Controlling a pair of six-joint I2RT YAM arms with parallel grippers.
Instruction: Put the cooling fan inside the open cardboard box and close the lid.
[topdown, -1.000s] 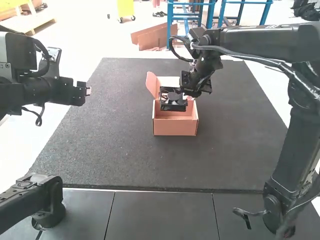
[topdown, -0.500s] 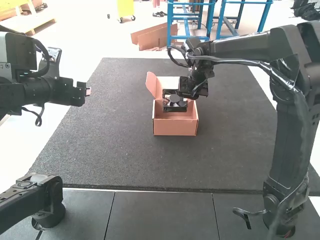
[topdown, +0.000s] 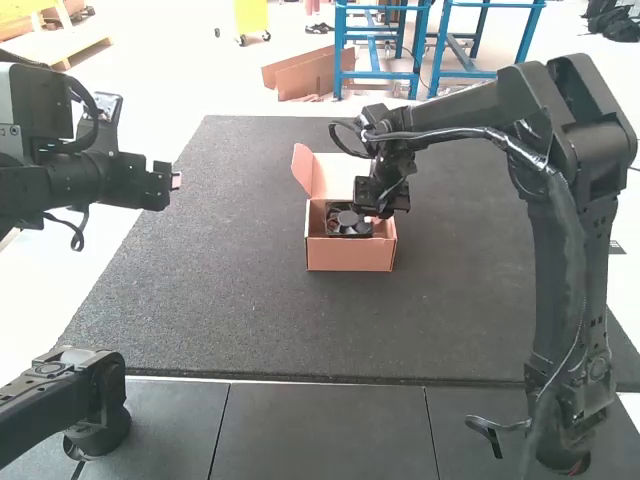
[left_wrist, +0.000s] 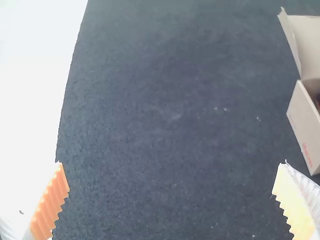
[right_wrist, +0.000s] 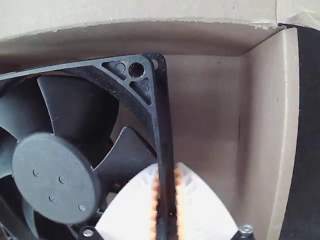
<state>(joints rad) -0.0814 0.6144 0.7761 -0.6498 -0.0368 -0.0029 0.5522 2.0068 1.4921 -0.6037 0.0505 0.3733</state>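
Pinching the frame of the cooling fan (right_wrist: 60, 170), the right claw (right_wrist: 166, 200) is holding it inside the cardboard box (topdown: 350, 252) at mid-tabletop (topdown: 200, 290), whose lid (topdown: 308, 168) is standing open. The left claw (left_wrist: 170, 200) is hanging open, far left. If released while canted, the fan risks propping against a wall and blocking the lid.

I see a dark mat (topdown: 250, 290) covering most of my bench (topdown: 320, 430). The open cardboard box (topdown: 350, 255) sits near the mat's middle.
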